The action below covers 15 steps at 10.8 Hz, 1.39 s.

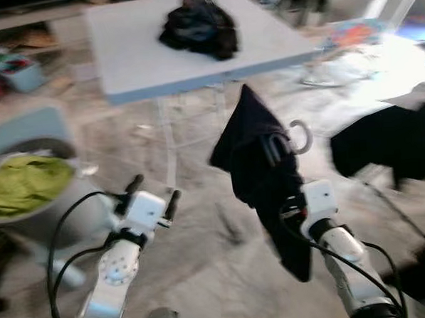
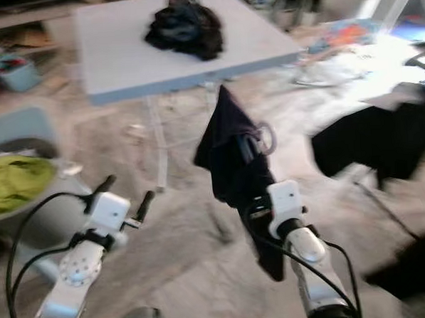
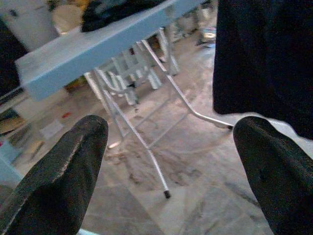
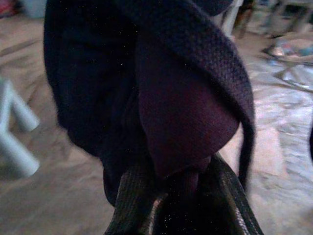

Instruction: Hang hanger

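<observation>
So the hanger (image 1: 299, 135) is up in the air in front of the folding table (image 1: 136, 63), on the near side of it, with a dark garment (image 1: 259, 171) draped over it so the pale curved hook and part of the body poke out. The cloth hangs down long and bunched, nearly purple-black up close, and it swallows only part of the hanger's body. The right gripper (image 1: 291, 191) has its black fingers clamped tight on the bundle just under the hook, cloth and all.

Looks to me like the carrying stage: the thing is in hand but not yet on any rail. I can't spot a rail near the table, so the next move probably means finding one and getting that hook free of the fabric and over it.

The left gripper (image 1: 153, 190) sits lower, nearer than the table, fingers spread wide with nothing in them. On the table there's another dark clothes pile (image 1: 198, 26).
</observation>
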Motion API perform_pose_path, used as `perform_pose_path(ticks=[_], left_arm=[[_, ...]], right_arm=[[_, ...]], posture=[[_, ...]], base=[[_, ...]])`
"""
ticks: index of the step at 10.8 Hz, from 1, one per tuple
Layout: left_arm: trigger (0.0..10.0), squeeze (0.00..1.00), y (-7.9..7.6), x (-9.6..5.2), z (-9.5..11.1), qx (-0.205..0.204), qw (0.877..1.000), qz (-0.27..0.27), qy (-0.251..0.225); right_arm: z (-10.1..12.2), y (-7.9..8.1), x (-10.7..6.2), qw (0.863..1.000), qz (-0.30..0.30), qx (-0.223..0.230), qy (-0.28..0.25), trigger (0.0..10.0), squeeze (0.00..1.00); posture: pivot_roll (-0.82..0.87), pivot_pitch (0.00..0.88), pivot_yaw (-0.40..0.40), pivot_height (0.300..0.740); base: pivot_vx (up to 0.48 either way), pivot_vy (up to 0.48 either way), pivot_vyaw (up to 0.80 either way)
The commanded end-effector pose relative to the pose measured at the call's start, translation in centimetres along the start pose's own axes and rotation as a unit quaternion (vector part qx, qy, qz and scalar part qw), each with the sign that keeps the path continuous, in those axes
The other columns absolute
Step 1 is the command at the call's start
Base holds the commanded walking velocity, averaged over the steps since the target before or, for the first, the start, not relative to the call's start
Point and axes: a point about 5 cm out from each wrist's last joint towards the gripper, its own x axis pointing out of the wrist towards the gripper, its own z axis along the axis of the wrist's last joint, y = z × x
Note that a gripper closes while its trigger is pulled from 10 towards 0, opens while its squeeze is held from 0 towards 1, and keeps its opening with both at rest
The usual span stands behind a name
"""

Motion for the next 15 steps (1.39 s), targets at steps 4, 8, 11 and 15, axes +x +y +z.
perform_pose_path(ticks=[4,8,11,15], left_arm=[[10.0,0.00,2.3,1.2,0.7,0.026,0.999,0.023,0.005],[10.0,0.00,1.5,0.8,0.8,-0.005,1.000,0.010,0.000],[10.0,0.00,1.3,0.8,0.9,-0.011,1.000,0.006,-0.002],[10.0,0.00,1.2,0.5,1.0,-0.014,1.000,0.005,-0.003]], right_arm=[[4.9,0.8,1.1,0.990,0.122,-0.013,-0.071,10.0,0.00],[3.8,2.1,0.0,0.987,0.144,-0.031,-0.058,10.0,0.00],[3.7,2.1,-0.1,0.987,0.149,-0.039,-0.054,10.0,0.00],[3.5,1.0,-0.3,0.993,0.087,-0.052,-0.056,10.0,0.00]], posture=[[-0.02,0.056,-0.066,0.740],[-0.02,0.059,-0.072,0.740],[-0.02,0.062,-0.075,0.740],[-0.02,0.064,-0.083,0.740]], base=[[0.000,0.000,0.33],[0.000,0.000,0.30],[0.166,0.000,0.00],[0.261,0.000,0.00]])
